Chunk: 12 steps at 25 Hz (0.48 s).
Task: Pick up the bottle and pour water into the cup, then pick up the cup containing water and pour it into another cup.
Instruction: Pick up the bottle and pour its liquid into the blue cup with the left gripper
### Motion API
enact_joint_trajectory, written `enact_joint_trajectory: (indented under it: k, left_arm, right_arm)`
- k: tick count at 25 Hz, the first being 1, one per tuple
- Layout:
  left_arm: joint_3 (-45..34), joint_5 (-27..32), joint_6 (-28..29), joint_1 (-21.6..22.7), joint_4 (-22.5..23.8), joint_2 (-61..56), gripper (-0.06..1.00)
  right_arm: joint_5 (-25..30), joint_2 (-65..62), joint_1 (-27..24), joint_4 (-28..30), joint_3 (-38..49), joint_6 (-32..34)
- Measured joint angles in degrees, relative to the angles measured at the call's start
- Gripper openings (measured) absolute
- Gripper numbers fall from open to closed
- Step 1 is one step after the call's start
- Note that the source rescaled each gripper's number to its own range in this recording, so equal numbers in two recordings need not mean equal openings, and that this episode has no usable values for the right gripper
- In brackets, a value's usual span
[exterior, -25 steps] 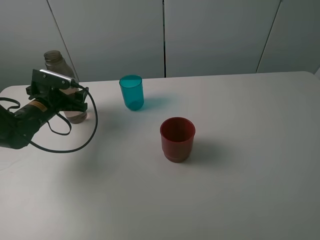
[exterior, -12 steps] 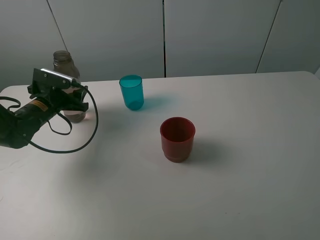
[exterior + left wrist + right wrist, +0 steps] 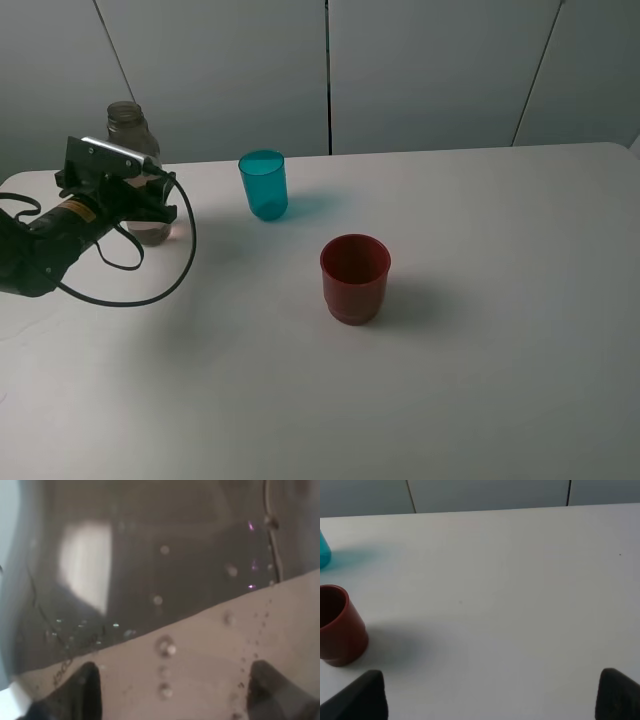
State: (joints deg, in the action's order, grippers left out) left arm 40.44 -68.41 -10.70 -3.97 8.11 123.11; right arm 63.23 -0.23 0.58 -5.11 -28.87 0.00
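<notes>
The smoky grey-brown bottle (image 3: 125,122) stands at the table's far left, its neck rising above my left arm. My left gripper (image 3: 152,205) is shut on the bottle's lower body. In the left wrist view the bottle (image 3: 160,580) fills the picture, with water in its lower part and the left gripper (image 3: 170,695) pressed around it. The teal cup (image 3: 264,185) stands upright to the right of the bottle. The dark red cup (image 3: 354,278) stands nearer the table's middle. In the right wrist view my right gripper (image 3: 490,697) is open with nothing in it, to the right of the red cup (image 3: 337,625).
A black cable (image 3: 170,270) loops from the left arm over the white table (image 3: 500,350). Grey wall panels (image 3: 420,70) run along the table's far edge. A sliver of the teal cup (image 3: 324,550) shows at the edge of the right wrist view.
My left gripper has closed on the bottle, and the bottle's neck has shifted a little to the right. Both cups have stayed put.
</notes>
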Motion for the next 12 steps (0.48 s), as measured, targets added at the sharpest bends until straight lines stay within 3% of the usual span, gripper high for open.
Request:
enact_joint_trajectory:
  k: [7, 12]
  left_arm:
    - [-0.11, 1.65, -0.41, 0.0, 0.0, -5.3, 0.01]
    - [-0.07, 8.31, -3.38, 0.0, 0.0, -10.16, 0.01]
  right_arm:
    - [0.0, 0.0, 0.0, 0.0, 0.0, 0.0]
    - [0.0, 0.0, 0.0, 0.0, 0.0, 0.0]
